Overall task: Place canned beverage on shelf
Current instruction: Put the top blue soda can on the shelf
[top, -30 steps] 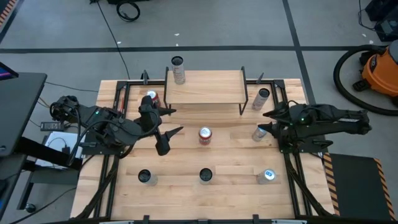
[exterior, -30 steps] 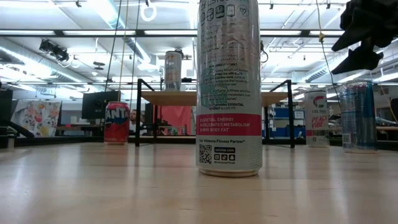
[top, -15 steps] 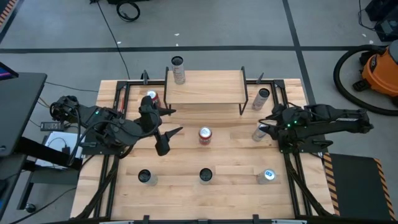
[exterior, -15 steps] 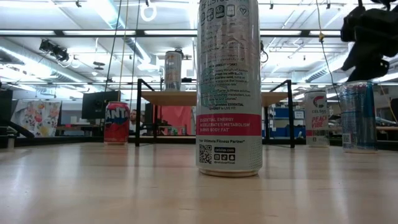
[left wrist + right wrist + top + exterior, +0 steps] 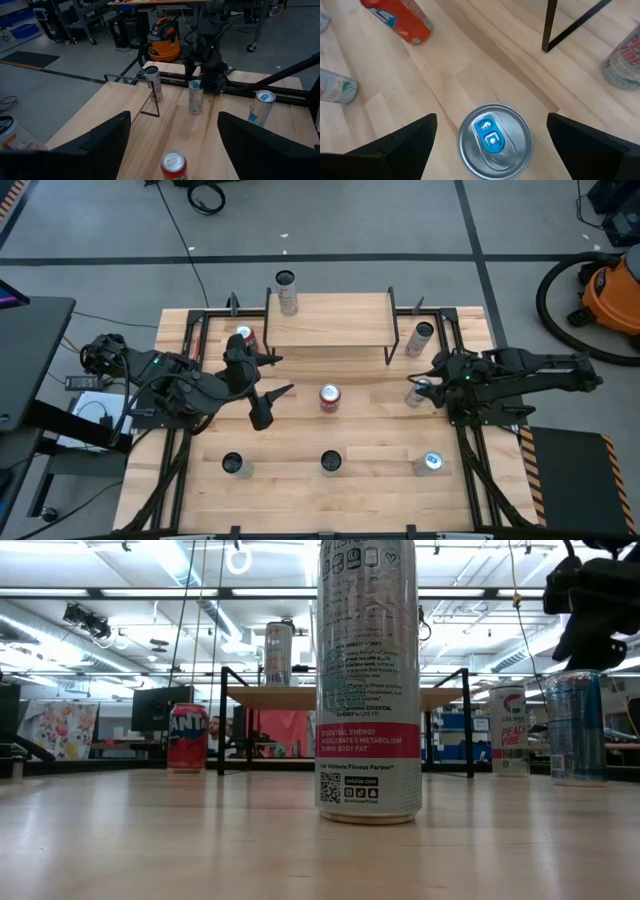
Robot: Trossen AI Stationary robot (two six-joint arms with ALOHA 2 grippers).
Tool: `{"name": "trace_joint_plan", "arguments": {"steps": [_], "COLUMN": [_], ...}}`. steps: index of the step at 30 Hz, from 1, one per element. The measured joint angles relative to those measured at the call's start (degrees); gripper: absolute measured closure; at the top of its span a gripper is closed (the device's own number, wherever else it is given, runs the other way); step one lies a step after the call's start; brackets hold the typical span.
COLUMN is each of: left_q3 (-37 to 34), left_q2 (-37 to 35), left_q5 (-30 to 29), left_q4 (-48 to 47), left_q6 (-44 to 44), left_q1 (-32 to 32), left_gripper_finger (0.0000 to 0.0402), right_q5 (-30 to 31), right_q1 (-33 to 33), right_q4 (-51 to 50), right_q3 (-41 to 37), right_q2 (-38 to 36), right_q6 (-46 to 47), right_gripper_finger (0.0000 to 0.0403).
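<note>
From above, the right gripper [image 5: 418,388] is hanging directly over a silver can [image 5: 416,393] on the table [image 5: 370,430], near the right front leg of the shelf [image 5: 330,320]. Its jaws are standing wide apart, probably so they can drop either side of the can. The left gripper [image 5: 272,377] is waiting with its jaws spread too, holding nothing, just beside a red can [image 5: 329,397] in the middle of the table. One tall can [image 5: 287,292] is already standing on the shelf's back left corner, and the rest of the board is bare.

At table height, a big white and pink can [image 5: 368,680] is filling the middle, and the silver can [image 5: 576,727] is showing at the right with the dark right gripper [image 5: 590,610] just above its top, not yet around it. Only this view is showing that height gap.

The left wrist camera is looking past its own open fingers [image 5: 107,137] across the table at the right arm poised over the silver can [image 5: 196,97], confirming that nothing is gripped.

The right wrist camera is looking straight down on the silver can's lid [image 5: 494,141], centred between its two wide fingers [image 5: 405,140], so the alignment seems ready for a descent.
</note>
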Motion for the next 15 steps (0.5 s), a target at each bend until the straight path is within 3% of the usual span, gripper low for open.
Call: {"name": "trace_joint_plan", "arguments": {"steps": [15], "left_q3": [0.0], "left_q2": [0.0], "left_q5": [0.0], "left_q4": [0.0], "left_q6": [0.0], "left_q1": [0.0], "left_gripper_finger": [0.0091], "right_q5": [-1.1], "right_q1": [0.0], "right_q4": [0.4], "right_q3": [0.0], "right_q2": [9.0], "right_q6": [1.4], "right_gripper_finger": [0.0015]}}
